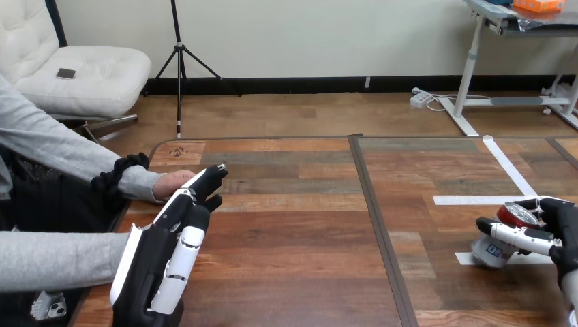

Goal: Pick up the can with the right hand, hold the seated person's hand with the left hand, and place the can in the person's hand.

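Meanwhile, tilted can (pixel 512 215) clasped in right hand (pixel 562 219) on table (pixel 307 238), far right; left hand (pixel 170 238) against person's hand (pixel 174 182), hold unclear.

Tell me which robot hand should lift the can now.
Right. The right robot hand has fingers curled round the can; the left robot hand is far across the table, by the person's hand.

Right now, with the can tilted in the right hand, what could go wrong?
1. The can sits tilted in the right hand, low over the table. The grip may be off-centre, so it could slip on lifting.
2. The left hand covers much of the person's hand. Whether it holds it is unclear, so the handover target may shift.
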